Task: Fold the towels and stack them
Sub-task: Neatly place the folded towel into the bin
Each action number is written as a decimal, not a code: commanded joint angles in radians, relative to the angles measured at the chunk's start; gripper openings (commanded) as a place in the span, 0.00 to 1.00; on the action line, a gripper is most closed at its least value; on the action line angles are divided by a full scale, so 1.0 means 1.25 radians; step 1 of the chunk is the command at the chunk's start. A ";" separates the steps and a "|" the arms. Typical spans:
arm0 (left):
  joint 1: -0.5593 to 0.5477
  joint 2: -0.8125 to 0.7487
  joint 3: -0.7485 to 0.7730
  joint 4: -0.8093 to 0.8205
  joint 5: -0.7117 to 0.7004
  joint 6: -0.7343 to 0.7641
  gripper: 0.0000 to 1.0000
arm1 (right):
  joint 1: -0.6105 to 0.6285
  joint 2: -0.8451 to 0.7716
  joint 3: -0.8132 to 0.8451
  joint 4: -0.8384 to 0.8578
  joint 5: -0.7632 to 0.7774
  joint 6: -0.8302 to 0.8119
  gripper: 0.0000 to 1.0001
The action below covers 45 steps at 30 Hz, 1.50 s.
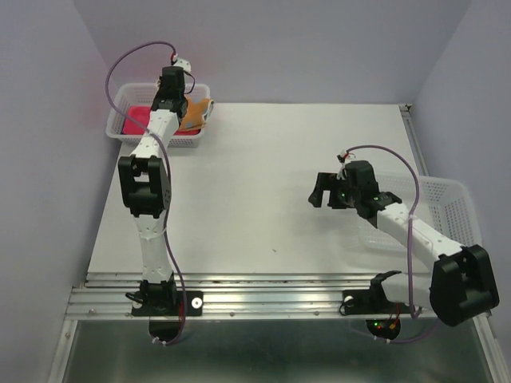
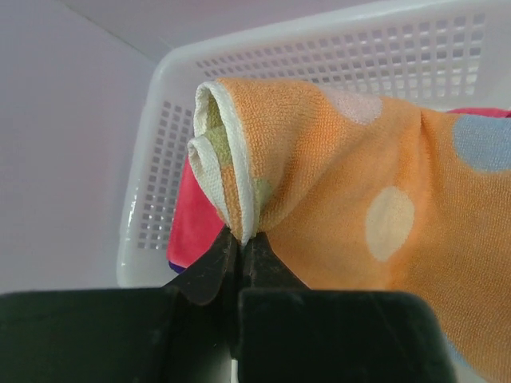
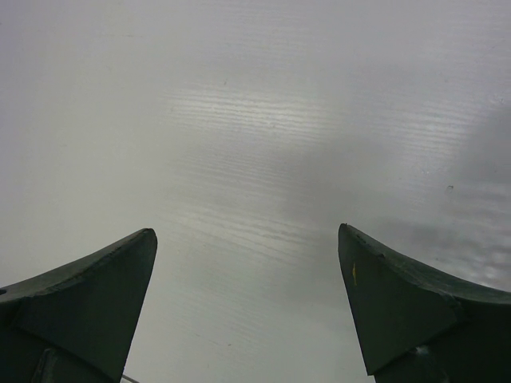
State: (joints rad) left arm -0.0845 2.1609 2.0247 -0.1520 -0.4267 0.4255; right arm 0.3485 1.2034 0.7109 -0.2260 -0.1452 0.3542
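My left gripper point(image 1: 182, 102) is over the white mesh basket point(image 1: 128, 100) at the back left and is shut on the white hem of an orange patterned towel point(image 2: 335, 175), which hangs from the jaws. That towel also shows in the top view point(image 1: 197, 114), draped over the basket's right end. A pink-red towel point(image 1: 137, 117) lies in the basket, also in the left wrist view point(image 2: 196, 219), with a sliver of purple cloth point(image 2: 176, 261) under it. My right gripper point(image 1: 322, 190) is open and empty above bare table, its two fingertips point(image 3: 128, 271) wide apart.
A second white mesh basket point(image 1: 447, 203) stands at the right edge of the white table point(image 1: 271, 183), under the right arm. Lilac walls close in the left, back and right. A metal rail point(image 1: 271, 291) runs along the near edge by the arm bases.
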 commanded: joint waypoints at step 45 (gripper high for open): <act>-0.144 -0.900 -0.767 0.136 0.123 -0.668 0.99 | 0.005 -0.210 0.044 -0.027 0.329 0.183 1.00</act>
State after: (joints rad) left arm -0.1230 1.2495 1.4460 -0.1448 -0.3115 -0.2016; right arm 0.3485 1.0130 0.7502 -0.2550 0.1238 0.5209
